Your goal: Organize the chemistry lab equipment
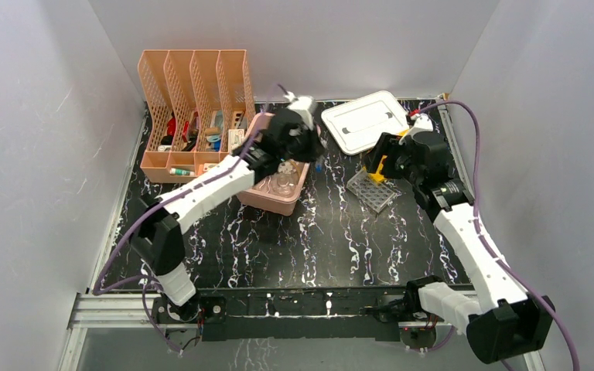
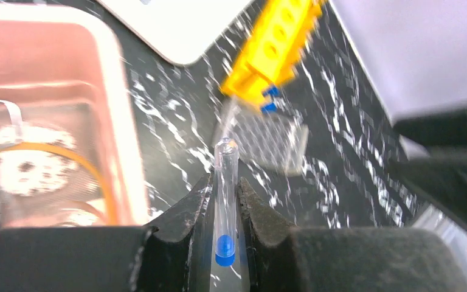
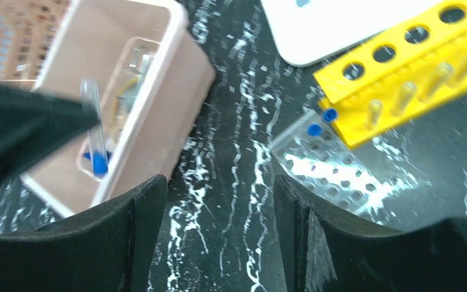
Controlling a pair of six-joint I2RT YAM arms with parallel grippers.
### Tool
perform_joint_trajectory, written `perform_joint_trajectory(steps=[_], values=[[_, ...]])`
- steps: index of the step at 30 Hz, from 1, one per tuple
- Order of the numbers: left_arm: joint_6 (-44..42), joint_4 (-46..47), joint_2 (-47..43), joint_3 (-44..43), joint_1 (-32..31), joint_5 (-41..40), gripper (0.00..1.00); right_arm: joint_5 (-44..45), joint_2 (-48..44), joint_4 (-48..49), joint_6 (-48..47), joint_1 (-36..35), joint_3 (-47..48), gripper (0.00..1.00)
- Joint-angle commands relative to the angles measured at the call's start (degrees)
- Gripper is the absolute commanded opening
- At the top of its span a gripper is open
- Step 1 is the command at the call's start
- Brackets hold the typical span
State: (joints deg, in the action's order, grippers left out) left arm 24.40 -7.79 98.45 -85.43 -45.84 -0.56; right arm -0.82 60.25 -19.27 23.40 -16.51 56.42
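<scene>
My left gripper (image 2: 224, 182) is shut on a clear test tube (image 2: 225, 194) with a blue cap, held at the right rim of the pink tub (image 1: 277, 199). The tube also shows in the right wrist view (image 3: 93, 118). The tub holds clear glass dishes (image 2: 27, 167) and a yellow rubber tube (image 2: 73, 153). The yellow tube rack (image 1: 377, 165) leans by a clear tube rack (image 1: 373, 191) to the right of the tub. My right gripper (image 3: 219, 194) is open and empty, above the table between the tub and the clear rack (image 3: 340, 167).
The white lid (image 1: 362, 120) lies at the back, behind the racks. The peach mesh file holder (image 1: 193, 85) stands at the back left with its contents. White walls close in the left, back and right sides of the table.
</scene>
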Motion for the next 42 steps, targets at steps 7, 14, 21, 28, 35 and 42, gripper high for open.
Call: perform_joint_trajectory(steps=[7,14,21,28,35,42], values=[[11.1,14.5,-7.4,5.5,7.0,12.8,0.01,-31.4,-3.2,19.2,-0.3,0.3,-4.2,0.84],[16.9,20.4,-6.8,6.3,7.0,19.6,0.01,-33.5,-0.7,23.2,1.0,0.3,-3.8,0.87],[18.6,24.2,-8.1,7.4,7.0,21.8,0.02,-35.5,0.5,25.5,2.6,0.3,-3.9,0.85],[20.7,26.6,-8.2,8.7,7.0,24.7,0.03,-37.1,2.2,28.6,5.4,0.2,-4.1,0.84],[23.7,31.6,-9.3,10.5,7.0,27.1,0.05,-37.5,4.3,30.3,6.7,0.2,-3.6,0.8],[24.6,33.9,-9.6,11.3,7.0,27.2,0.05,-38.7,5.1,32.0,8.3,0.2,-3.3,0.71]])
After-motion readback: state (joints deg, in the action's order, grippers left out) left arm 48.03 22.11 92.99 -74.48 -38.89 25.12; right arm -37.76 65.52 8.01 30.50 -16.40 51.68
